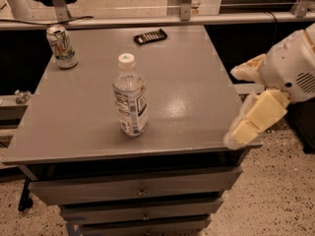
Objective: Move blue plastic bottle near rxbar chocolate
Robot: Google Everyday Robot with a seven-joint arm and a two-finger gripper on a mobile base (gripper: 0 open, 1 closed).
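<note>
Bottle (130,97): clear, white cap, printed label, upright, centre-front of table (197,92). Bar (150,36): flat, dark, at far edge, well apart. Gripper (237,104): right table edge, fingers spread
</note>
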